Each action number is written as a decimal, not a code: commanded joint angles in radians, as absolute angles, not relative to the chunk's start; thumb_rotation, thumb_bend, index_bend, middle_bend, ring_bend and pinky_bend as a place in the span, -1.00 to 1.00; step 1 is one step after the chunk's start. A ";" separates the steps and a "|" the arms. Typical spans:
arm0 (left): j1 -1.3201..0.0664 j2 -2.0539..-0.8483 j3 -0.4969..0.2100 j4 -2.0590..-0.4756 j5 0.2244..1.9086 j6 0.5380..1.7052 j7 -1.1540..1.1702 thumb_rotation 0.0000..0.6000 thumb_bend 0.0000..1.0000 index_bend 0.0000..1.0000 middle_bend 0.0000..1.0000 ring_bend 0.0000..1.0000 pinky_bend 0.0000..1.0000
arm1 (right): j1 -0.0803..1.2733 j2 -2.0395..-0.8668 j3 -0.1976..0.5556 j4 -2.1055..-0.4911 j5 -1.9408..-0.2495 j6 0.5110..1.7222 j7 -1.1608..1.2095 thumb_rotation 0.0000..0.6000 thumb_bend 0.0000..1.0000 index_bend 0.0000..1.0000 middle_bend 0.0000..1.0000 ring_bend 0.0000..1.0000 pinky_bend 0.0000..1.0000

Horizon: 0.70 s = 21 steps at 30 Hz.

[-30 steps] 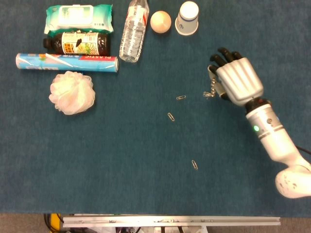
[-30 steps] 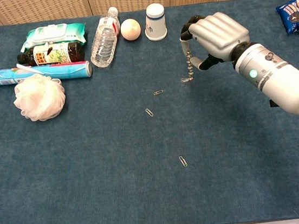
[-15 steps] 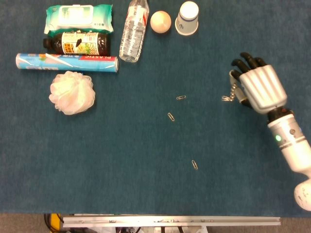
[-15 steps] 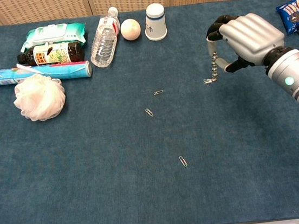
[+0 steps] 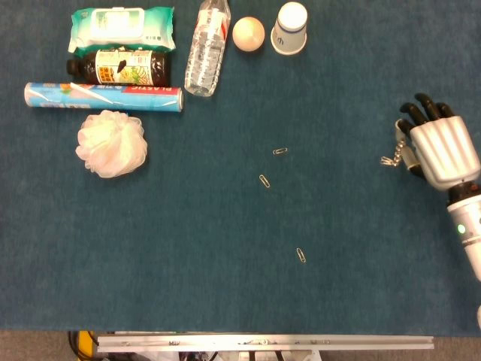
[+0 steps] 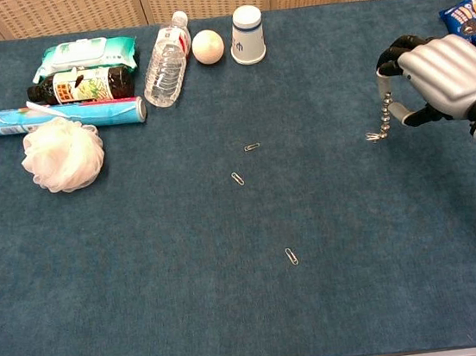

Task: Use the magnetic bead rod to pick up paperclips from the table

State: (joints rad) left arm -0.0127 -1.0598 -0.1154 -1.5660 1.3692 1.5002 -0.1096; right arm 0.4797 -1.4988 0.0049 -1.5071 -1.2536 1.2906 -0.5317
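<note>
My right hand (image 5: 440,149) (image 6: 443,76) hovers over the table's right side and grips the magnetic bead rod (image 6: 383,108) (image 5: 399,153), which hangs down from its fingers. A small cluster of paperclips (image 6: 375,136) (image 5: 387,161) clings to the rod's lower tip. Three paperclips lie on the blue cloth: one (image 5: 280,151) (image 6: 252,147) near the middle, one (image 5: 264,181) (image 6: 237,179) just below and left of it, and one (image 5: 301,256) (image 6: 292,256) nearer the front edge. All three lie well left of the hand. My left hand shows in neither view.
Along the back left lie a wipes pack (image 5: 122,26), a dark bottle (image 5: 119,67), a plastic-wrap tube (image 5: 103,97) and a white bath pouf (image 5: 111,143). A water bottle (image 5: 207,47), an egg-like ball (image 5: 248,34) and a paper cup (image 5: 290,28) are at the back. Snack packs (image 6: 471,23) sit at the far right.
My right hand has carried the bead rod, with clips on its tip, steadily rightward, away from the loose paperclips. The paperclips on the cloth have not moved.
</note>
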 commanded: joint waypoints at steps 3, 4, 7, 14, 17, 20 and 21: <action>-0.021 -1.063 -0.114 -1.568 1.370 1.490 -0.098 1.00 -0.73 -0.17 -0.13 -0.29 0.07 | 0.462 -1.518 0.008 -1.461 -1.243 1.269 -0.519 1.00 -0.22 0.10 -0.39 -0.71 -0.42; -0.023 -1.063 -0.114 -1.568 1.371 1.489 -0.095 1.00 -0.73 -0.17 -0.13 -0.29 0.07 | 0.461 -1.522 0.010 -1.453 -1.242 1.266 -0.518 1.00 -0.22 0.10 -0.39 -0.71 -0.42; -0.025 -1.063 -0.114 -1.569 1.369 1.486 -0.093 1.00 -0.73 -0.17 -0.13 -0.29 0.07 | 0.456 -1.535 0.017 -1.428 -1.240 1.258 -0.516 1.00 -0.22 0.10 -0.39 -0.71 -0.42; -0.025 -1.063 -0.113 -1.571 1.366 1.488 -0.092 1.00 -0.73 -0.17 -0.13 -0.29 0.07 | 0.445 -1.542 0.027 -1.408 -1.243 1.246 -0.513 1.00 -0.24 -0.19 -0.39 -0.71 -0.43; -0.026 -1.063 -0.112 -1.571 1.368 1.488 -0.090 1.00 -0.73 -0.16 -0.13 -0.29 0.07 | 0.439 -1.540 0.033 -1.409 -1.249 1.251 -0.514 1.00 -0.34 -0.41 -0.39 -0.71 -0.43; -0.028 -1.063 -0.111 -1.572 1.370 1.488 -0.089 1.00 -0.73 -0.16 -0.13 -0.29 0.07 | 0.434 -1.536 0.037 -1.415 -1.255 1.255 -0.518 1.00 -0.46 -0.60 -0.39 -0.71 -0.43; -0.029 -1.063 -0.111 -1.572 1.370 1.487 -0.089 1.00 -0.73 -0.16 -0.13 -0.29 0.07 | 0.431 -1.533 0.039 -1.419 -1.258 1.257 -0.517 1.00 -0.48 -0.65 -0.39 -0.71 -0.44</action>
State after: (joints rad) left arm -0.0287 -1.0631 -0.1108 -1.5722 1.3703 1.4869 -0.0894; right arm 0.4325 -1.5341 0.0384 -1.4176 -1.2564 1.2562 -0.5169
